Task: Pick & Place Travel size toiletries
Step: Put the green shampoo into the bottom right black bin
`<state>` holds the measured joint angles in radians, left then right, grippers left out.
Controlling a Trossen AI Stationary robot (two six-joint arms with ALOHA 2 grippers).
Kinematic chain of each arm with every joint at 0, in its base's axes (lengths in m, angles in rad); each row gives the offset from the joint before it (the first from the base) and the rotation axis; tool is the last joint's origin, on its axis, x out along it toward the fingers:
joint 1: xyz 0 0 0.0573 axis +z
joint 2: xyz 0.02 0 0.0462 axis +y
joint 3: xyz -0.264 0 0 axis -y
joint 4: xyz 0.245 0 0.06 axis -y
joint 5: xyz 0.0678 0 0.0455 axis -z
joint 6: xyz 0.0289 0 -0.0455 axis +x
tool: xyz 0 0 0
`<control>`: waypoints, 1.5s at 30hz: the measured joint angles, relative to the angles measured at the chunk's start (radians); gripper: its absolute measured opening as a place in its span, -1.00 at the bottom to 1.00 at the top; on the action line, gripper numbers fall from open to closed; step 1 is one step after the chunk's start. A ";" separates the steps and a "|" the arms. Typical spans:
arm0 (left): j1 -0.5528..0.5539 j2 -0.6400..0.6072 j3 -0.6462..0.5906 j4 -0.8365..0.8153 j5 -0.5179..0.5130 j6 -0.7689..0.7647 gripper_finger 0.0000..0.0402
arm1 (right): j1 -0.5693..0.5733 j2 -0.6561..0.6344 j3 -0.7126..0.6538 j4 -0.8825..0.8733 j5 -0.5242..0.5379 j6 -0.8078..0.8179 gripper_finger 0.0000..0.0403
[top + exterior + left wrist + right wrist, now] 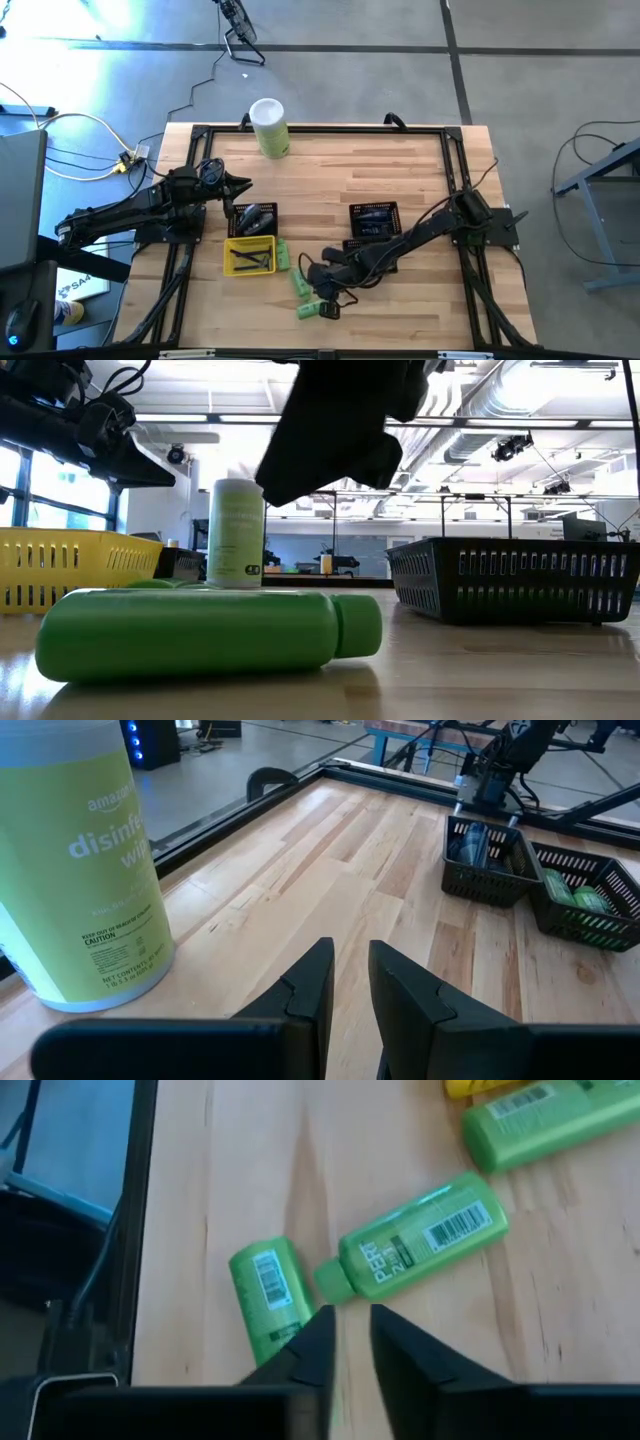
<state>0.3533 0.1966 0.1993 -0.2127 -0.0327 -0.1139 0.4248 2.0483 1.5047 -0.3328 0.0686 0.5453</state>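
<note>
Three small bright green bottles lie on their sides on the wood near the table's near edge: one [282, 255] beside the yellow tray, one [300, 283] [420, 1240], and one [308, 310] [268, 1300]. One green bottle [200, 632] fills the low view. Small dark razors lie in the yellow tray [250, 258]. My right gripper [322, 272] [350, 1330] hangs above the two nearer bottles, fingers slightly open, touching nothing. My left gripper [240, 186] [350, 970] waits slightly open above the table's left part, facing the canister.
A tall pale-green canister [269, 127] [80, 870] with a white lid stands at the far edge. One black mesh basket [255, 218] sits behind the yellow tray, and two more [375, 217] [360, 245] lie under my right arm. Bare wood lies at the far middle.
</note>
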 joint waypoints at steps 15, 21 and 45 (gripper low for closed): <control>0.000 0.000 0.000 0.000 0.000 0.000 -0.69 | 0.007 0.000 0.001 0.043 0.057 0.013 0.46; 0.000 0.000 0.000 0.000 0.000 0.000 -0.69 | 0.012 0.001 0.001 0.045 0.038 -0.027 0.55; 0.000 0.000 0.000 -0.024 0.000 0.000 -0.69 | 0.073 0.123 0.000 0.091 0.035 -0.044 0.56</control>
<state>0.3531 0.1967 0.1993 -0.2363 -0.0327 -0.1139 0.4976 2.1713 1.5045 -0.2415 0.1033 0.5014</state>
